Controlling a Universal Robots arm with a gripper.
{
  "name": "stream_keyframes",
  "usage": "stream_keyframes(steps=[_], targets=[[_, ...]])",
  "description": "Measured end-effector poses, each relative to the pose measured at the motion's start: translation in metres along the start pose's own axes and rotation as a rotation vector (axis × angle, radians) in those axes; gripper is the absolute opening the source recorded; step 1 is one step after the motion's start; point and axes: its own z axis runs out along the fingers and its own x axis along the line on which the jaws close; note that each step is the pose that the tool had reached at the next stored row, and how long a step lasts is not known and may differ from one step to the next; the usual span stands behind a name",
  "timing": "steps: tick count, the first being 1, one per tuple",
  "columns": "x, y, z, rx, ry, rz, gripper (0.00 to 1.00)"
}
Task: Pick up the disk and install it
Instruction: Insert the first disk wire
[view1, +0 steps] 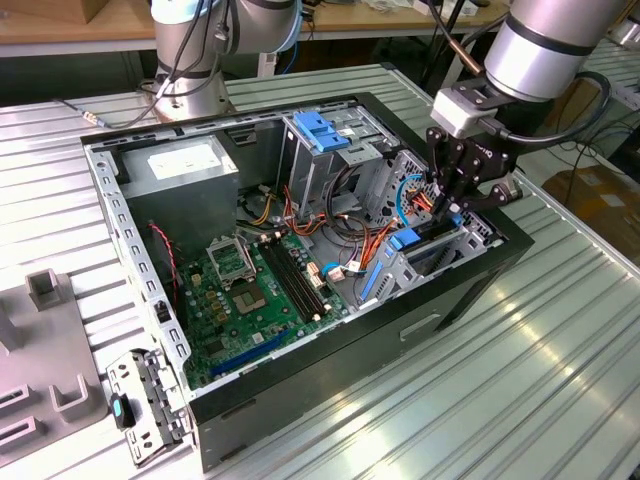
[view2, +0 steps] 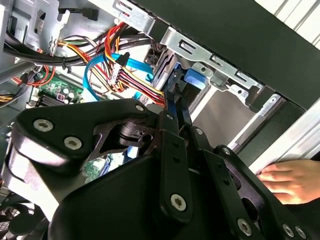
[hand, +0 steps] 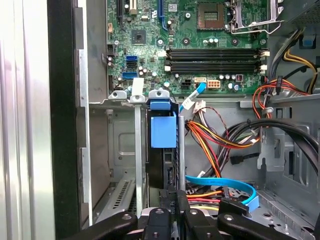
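Tool (hand: 176, 202) clenched on the disk's (hand: 164, 150) edge, disk upright in the drive cage (hand: 137, 150) slot

motherboard (view1: 245, 290) in open case | power supply (view1: 180, 165) | blue latch (view1: 318, 130) atop cage

A ribbed, silver metal counter (view1: 480, 400) catches bright glare. Beyond it runs a wooden bench (view1: 60, 30); a cardboard box (view1: 590, 190) sits at the exterior view's right

No print can be read — not on the sticker, not on the boards
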Motion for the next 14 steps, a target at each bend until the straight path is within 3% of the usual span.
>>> stream_keyframes(steps=[14], targets=[[-0.0001,-0.0004,0.004,-0.0001,-0.0015,0.0,0.16]])
